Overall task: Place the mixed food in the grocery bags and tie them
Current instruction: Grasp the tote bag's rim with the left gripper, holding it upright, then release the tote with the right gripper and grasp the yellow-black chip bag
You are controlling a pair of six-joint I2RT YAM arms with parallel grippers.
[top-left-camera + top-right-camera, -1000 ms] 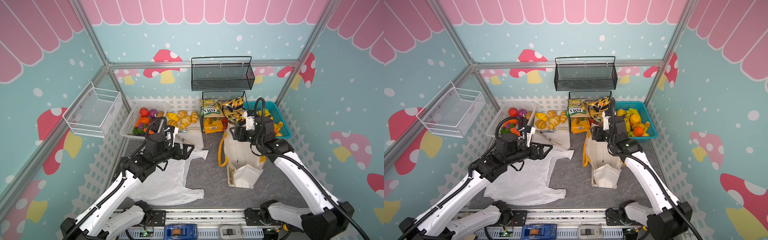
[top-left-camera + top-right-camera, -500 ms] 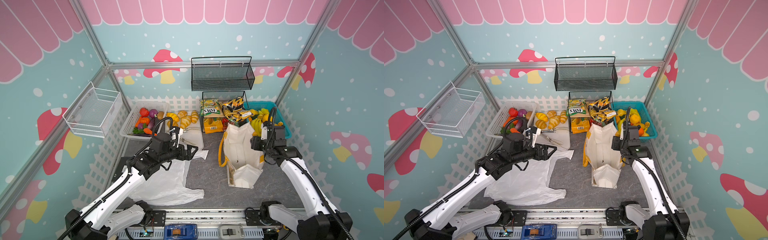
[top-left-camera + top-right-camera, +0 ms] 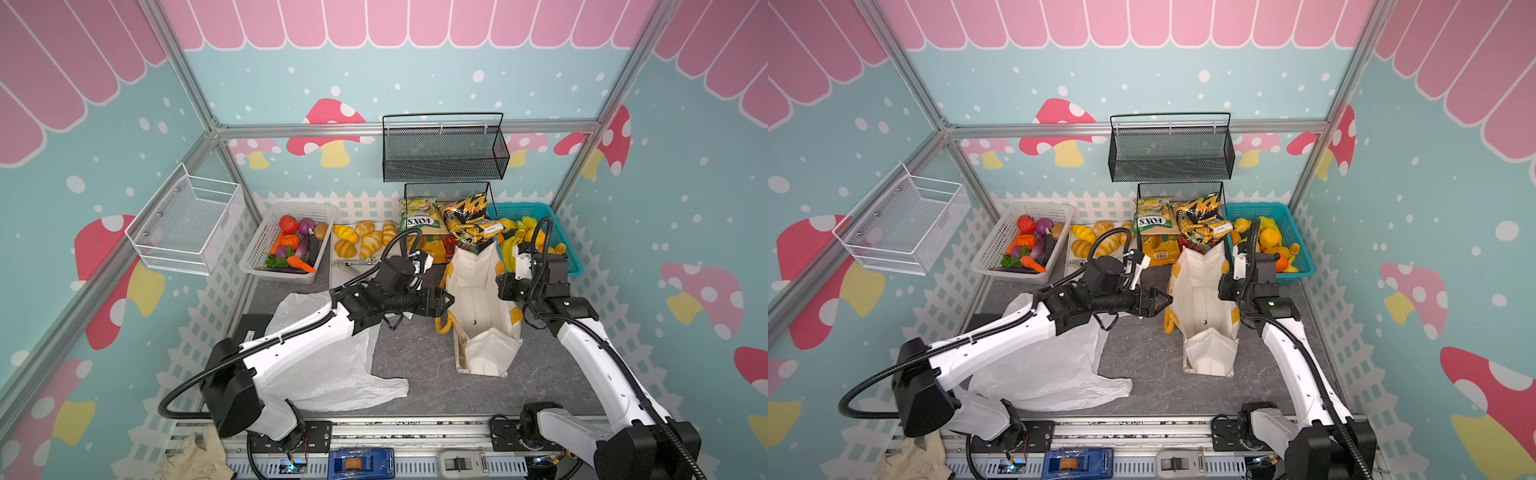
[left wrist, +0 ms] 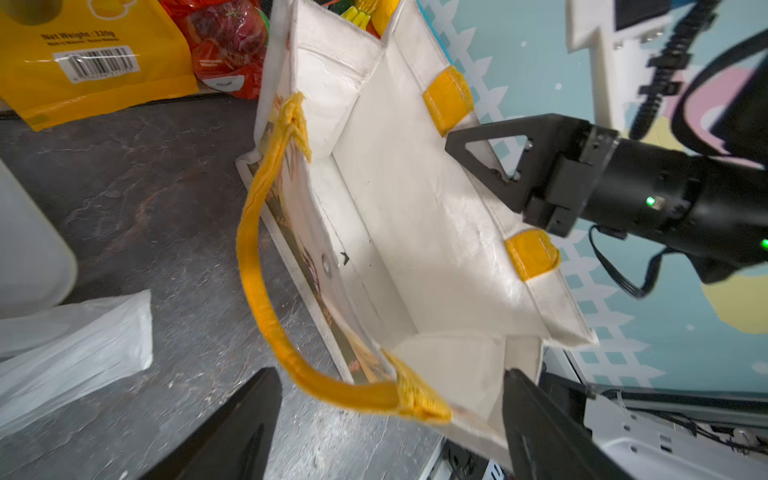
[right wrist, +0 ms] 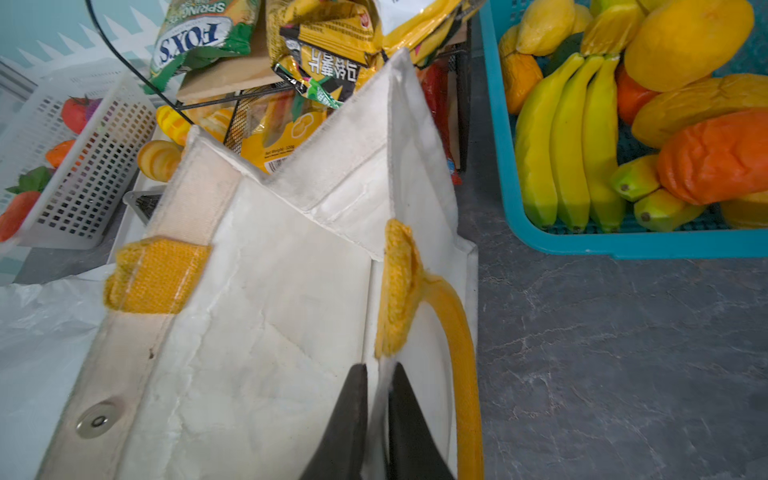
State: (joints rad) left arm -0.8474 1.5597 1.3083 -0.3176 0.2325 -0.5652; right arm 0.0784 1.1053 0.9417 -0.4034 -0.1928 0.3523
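Note:
The stiff off-white tote [image 3: 478, 299] [image 3: 1200, 291] with yellow handles stands open and looks empty inside. My right gripper [image 3: 500, 286] [image 5: 378, 368] is shut on the rim of its right wall, below a yellow handle patch [image 5: 399, 286]. My left gripper [image 3: 446, 301] [image 4: 390, 376] is open and straddles the tote's left wall and yellow handle [image 4: 257, 249] without pinching them. The thin white plastic bag [image 3: 328, 365] [image 3: 1050, 365] lies flat under the left arm. Toy vegetables [image 3: 291, 245] sit in a white basket. Black-and-yellow snack packets [image 3: 465, 220] [image 5: 332, 54] and a red packet [image 4: 224, 45] lie on the rack behind the tote.
A teal basket [image 3: 561, 257] of toy fruit stands right of the tote. Bread rolls [image 3: 365, 241] and a FOX'S packet [image 3: 419, 214] lie at the back. A black mesh basket [image 3: 444, 153] hangs on the back wall and a white wire basket [image 3: 187, 224] on the left wall.
My right gripper came back from the snack rack to the tote's right rim and shut on it. My left gripper moved right to the tote's left wall, its jaws slightly narrower.

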